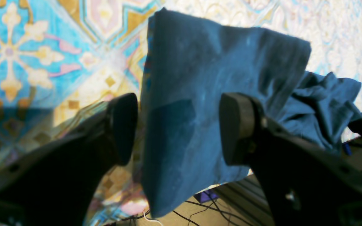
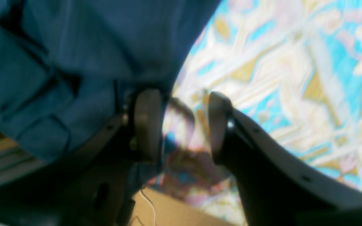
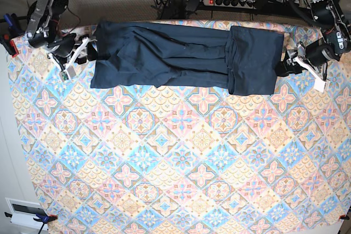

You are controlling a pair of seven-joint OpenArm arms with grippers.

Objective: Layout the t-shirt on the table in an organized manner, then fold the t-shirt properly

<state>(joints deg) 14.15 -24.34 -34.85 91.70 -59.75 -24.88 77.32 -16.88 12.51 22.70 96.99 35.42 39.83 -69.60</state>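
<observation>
Left wrist view: the left gripper [image 1: 178, 128] is spread, jaws straddling a folded flap of the dark navy cloth t-shirt [image 1: 206, 94] — nothing pinched.

Right wrist view: the right gripper [image 2: 181, 125] is parted beside the hem, empty.

Base view: the shirt is stretched along the far edge of the diamond-patterned table [image 3: 175, 163] — limp, light cloth, judged best pinched at corners.

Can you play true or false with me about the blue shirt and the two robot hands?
1. The dark navy cloth t-shirt lies near the far edge of the diamond-patterned tablecloth table. True.
2. The t-shirt is rolled into a ball. False: it lies in a long flat strip, with one end folded over.
3. The left hand is open. True.
4. The right hand squeezes the shirt. False: only tablecloth shows between its fingers.
5. The hands sit at opposite ends of the shirt. True.
</observation>
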